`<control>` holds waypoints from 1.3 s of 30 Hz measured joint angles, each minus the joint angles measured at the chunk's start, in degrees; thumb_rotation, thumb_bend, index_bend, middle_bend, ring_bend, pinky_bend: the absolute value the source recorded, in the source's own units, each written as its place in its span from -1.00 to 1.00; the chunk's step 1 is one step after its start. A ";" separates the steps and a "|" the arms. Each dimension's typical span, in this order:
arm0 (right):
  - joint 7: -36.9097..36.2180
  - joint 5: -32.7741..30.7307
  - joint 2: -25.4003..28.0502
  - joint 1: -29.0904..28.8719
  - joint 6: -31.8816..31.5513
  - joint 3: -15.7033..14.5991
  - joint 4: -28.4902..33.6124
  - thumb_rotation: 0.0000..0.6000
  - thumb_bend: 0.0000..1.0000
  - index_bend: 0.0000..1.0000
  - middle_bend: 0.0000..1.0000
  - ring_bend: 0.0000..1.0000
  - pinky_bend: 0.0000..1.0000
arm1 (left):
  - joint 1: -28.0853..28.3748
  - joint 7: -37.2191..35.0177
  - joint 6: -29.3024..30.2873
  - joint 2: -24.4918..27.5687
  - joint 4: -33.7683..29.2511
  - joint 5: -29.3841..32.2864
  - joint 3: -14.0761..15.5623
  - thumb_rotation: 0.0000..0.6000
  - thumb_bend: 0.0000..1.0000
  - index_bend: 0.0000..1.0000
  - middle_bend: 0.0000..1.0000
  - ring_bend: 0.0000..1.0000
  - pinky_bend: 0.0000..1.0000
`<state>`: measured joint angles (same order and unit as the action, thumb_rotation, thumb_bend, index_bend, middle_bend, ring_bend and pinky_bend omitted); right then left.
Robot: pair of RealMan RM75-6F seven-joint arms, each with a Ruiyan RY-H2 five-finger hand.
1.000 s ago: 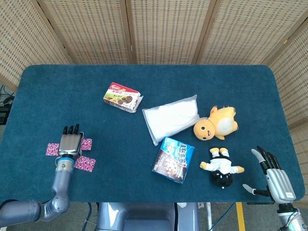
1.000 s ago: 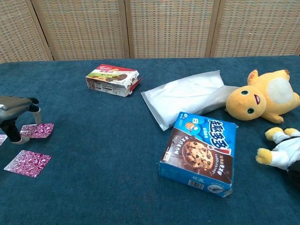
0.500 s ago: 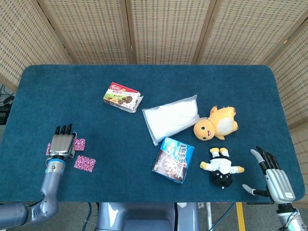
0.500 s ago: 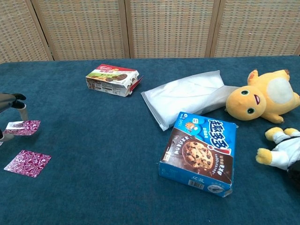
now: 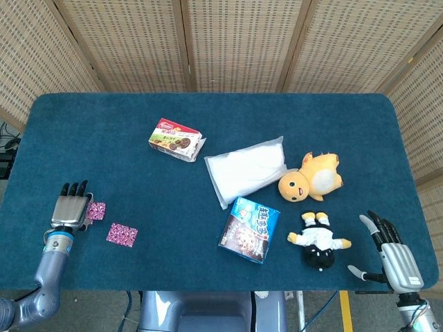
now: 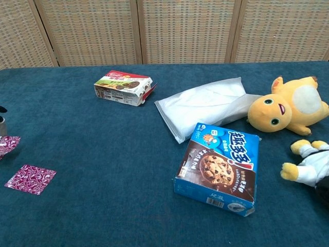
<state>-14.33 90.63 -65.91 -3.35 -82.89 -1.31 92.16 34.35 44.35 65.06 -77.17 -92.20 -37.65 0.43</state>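
Blue carpet-like cloth covers the table (image 5: 208, 111) where the robot's two hands sit at the near corners. At the near right edge, the right hand (image 5: 393, 253) hovers palm down with its fingers spread, holding nothing, well apart from the black-and-white doll (image 5: 318, 241) beside it. At the near left, the left hand (image 5: 69, 207) lies flat over a purple patterned sachet (image 5: 96, 211), its fingers straight and slightly apart; whether it grips or merely covers that sachet cannot be told, and the chest view shows only a sliver of the hand at the frame's left edge. A second purple sachet (image 5: 122, 233) lies loose on the cloth just beside it, toward the table's middle. Further in, a blue cookie box (image 5: 249, 229) rests near the doll, with a yellow plush toy (image 5: 311, 177) behind them. A white plastic pouch (image 5: 247, 168) lies touching the plush toy's left side. Farthest back stands a red-and-green biscuit box (image 5: 176, 139), one end flap open.
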 measured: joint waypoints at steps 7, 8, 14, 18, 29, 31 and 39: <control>0.22 -0.04 -0.06 -0.02 0.05 0.01 0.07 1.00 -0.79 -0.92 -1.00 -1.00 -1.00 | -1.26 -1.75 -0.40 0.34 2.35 -1.93 0.79 1.00 -0.28 0.03 -1.00 -1.00 -1.00; 0.23 0.02 -0.05 -0.02 -0.02 0.01 0.10 1.00 -0.79 -0.92 -1.00 -1.00 -1.00 | -1.52 -2.14 -0.47 0.42 2.80 -2.33 0.89 1.00 -0.28 0.03 -1.00 -1.00 -1.00; 0.36 0.08 -0.02 0.00 -0.03 -0.03 0.22 1.00 -0.79 -0.92 -1.00 -1.00 -1.00 | -2.41 -3.31 -1.05 0.70 3.86 -3.07 1.03 1.00 -0.28 0.03 -1.00 -1.00 -1.00; 0.40 0.09 -0.06 0.01 -0.08 -0.02 0.20 1.00 -0.79 -0.91 -1.00 -1.00 -1.00 | -2.81 -3.40 -1.38 0.62 4.43 -3.36 1.14 1.00 -0.28 0.03 -1.00 -1.00 -1.00; 0.59 0.11 -0.07 -0.02 -0.01 -0.05 0.30 1.00 -0.79 -0.91 -1.00 -1.00 -1.00 | -3.58 -4.23 -2.55 0.02 6.74 -3.49 0.95 1.00 -0.28 0.03 -1.00 -1.00 -1.00; 0.61 0.12 -0.10 0.01 -0.14 0.00 0.30 1.00 -0.79 -0.91 -1.00 -1.00 -1.00 | -3.69 -4.23 -2.68 -0.14 7.09 -3.61 0.89 1.00 -0.29 0.03 -1.00 -1.00 -1.00; 0.66 0.16 -0.08 -0.02 -0.07 -0.04 0.36 1.00 -0.79 -0.91 -1.00 -1.00 -1.00 | -3.86 -4.12 -3.03 -0.63 7.77 -3.72 0.50 1.00 -0.30 0.03 -1.00 -1.00 -1.00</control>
<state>-13.66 90.79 -65.99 -3.37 -82.96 -1.35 92.52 30.49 40.23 62.03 -77.80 -84.43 -41.38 0.93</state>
